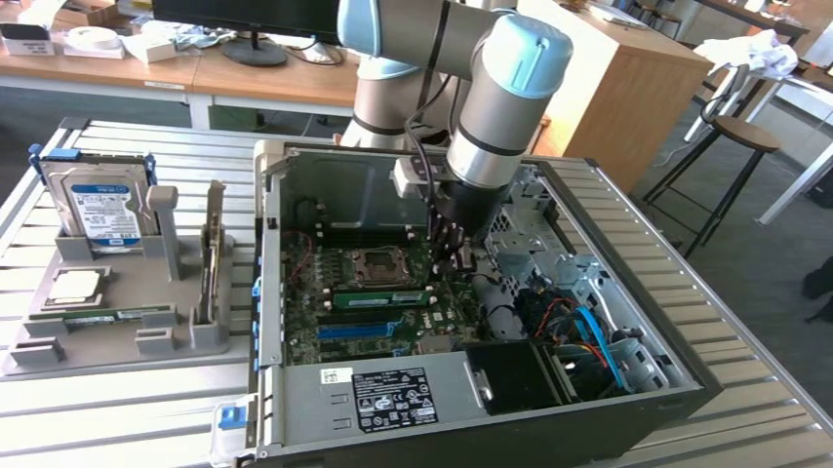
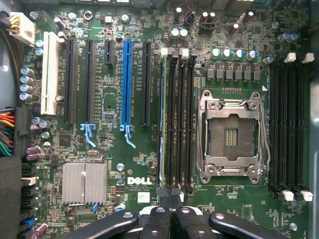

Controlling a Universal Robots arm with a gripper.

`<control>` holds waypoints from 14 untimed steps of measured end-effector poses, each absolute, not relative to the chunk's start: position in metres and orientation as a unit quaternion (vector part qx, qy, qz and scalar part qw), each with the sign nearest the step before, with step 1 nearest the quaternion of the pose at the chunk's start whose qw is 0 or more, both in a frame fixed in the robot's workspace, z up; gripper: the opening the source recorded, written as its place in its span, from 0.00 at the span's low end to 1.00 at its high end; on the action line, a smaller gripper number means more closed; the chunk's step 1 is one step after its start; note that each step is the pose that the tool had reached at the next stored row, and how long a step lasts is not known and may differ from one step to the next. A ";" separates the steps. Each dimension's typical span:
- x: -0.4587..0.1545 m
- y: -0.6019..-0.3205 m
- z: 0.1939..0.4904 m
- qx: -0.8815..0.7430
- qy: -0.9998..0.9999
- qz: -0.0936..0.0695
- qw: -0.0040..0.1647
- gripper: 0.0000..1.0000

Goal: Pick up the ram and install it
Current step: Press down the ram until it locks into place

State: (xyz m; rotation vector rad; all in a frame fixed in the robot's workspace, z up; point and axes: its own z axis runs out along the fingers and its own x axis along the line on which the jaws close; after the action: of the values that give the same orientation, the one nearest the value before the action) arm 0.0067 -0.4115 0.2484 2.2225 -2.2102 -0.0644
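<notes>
My gripper (image 1: 456,259) hangs inside the open computer case (image 1: 267,292), just above the motherboard (image 2: 109,144) beside the empty CPU socket (image 2: 232,134). Its black fingers (image 2: 158,219) are pressed together with nothing between them. A green ram (image 1: 380,295) stands seated in a memory slot just in front of the gripper. From the wrist it appears edge-on as a thin strip (image 2: 161,124) in the memory slot nearest the long blue slot (image 2: 127,84). Another thin green stick with a white label (image 1: 111,315) lies in the grey holder at the exterior view's left.
The grey holder (image 1: 78,356) also carries a hard drive (image 1: 104,210), a CPU (image 1: 72,286) and an upright expansion card (image 1: 213,253). Inside the case, cables (image 1: 586,327) and a black unit (image 1: 514,375) sit toward the exterior view's right. A stool (image 1: 742,136) stands beyond the table.
</notes>
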 end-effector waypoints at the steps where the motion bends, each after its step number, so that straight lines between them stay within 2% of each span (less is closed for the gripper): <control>1: 0.007 -0.411 0.248 0.709 -0.705 -0.021 0.003 0.10; 14: 0.007 -0.411 0.242 0.709 -0.705 -0.020 0.003 0.10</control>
State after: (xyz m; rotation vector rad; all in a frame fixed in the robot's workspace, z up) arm 0.0066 -0.4115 0.2420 2.2222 -2.2102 -0.0641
